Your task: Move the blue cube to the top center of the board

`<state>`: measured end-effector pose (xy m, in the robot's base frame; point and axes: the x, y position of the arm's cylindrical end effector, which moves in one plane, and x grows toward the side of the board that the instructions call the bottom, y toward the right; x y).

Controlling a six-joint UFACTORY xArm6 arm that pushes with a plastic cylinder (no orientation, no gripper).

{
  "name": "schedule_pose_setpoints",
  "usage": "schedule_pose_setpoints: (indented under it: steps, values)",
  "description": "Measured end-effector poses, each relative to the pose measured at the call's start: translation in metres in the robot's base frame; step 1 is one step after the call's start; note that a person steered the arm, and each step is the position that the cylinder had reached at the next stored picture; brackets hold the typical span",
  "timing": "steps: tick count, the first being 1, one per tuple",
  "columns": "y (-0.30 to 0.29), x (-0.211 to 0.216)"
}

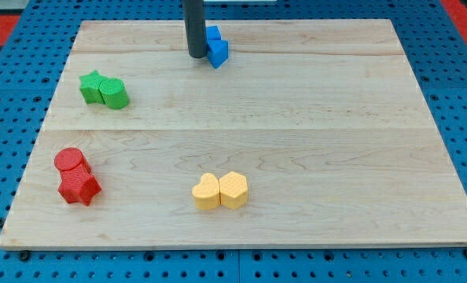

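Two blue blocks (215,47) near the board's (312,126) far edge, left of centre, my tip (196,56) touching their left side, bare rod holding nothing, other blocks well apart.

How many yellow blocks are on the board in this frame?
2. A yellow heart and a yellow block sit touching, side by side, near the board's bottom centre. None appears hidden.

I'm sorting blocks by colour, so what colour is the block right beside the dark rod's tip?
Blue block, seen in the camera view, touching my tip.
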<state>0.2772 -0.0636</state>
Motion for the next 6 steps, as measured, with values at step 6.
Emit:
schedule_pose_setpoints:
  steps: [6]
  values:
    - [-0.004,-0.011]
